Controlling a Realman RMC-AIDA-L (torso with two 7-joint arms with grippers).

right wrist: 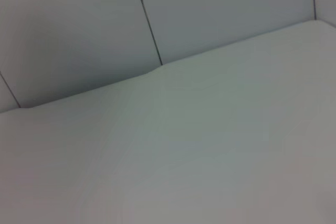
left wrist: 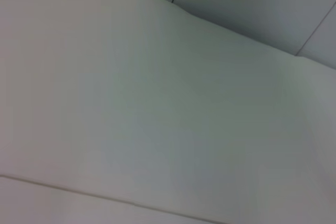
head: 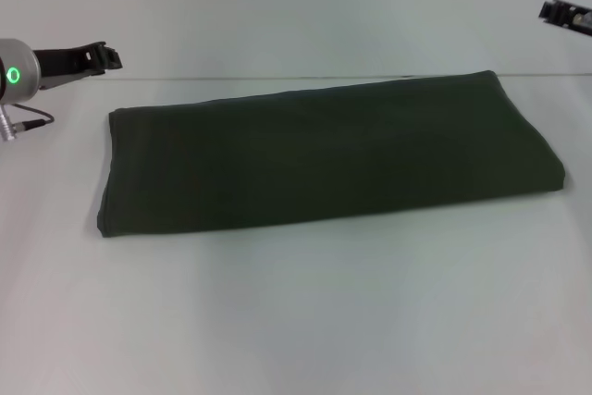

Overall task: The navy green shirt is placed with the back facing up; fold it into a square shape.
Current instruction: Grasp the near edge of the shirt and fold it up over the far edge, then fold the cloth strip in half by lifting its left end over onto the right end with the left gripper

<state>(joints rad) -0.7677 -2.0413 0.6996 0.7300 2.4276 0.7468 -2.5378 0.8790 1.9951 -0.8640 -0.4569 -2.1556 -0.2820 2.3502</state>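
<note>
White table (head: 296, 321): navy green shirt (head: 324, 159) folded; left tool (head: 92, 57), right tool (head: 566, 14) cropped, state unclear.

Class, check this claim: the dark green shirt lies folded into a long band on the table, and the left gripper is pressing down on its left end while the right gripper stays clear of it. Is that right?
Not quite. The head view shows the left gripper raised off to the side, not touching the shirt. The rest holds: the shirt lies folded into a long band on the table, and the right gripper stays clear of it.

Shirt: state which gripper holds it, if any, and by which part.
Neither holds it. The navy green shirt lies folded on the table; the left gripper and right gripper hang apart from it.
</note>
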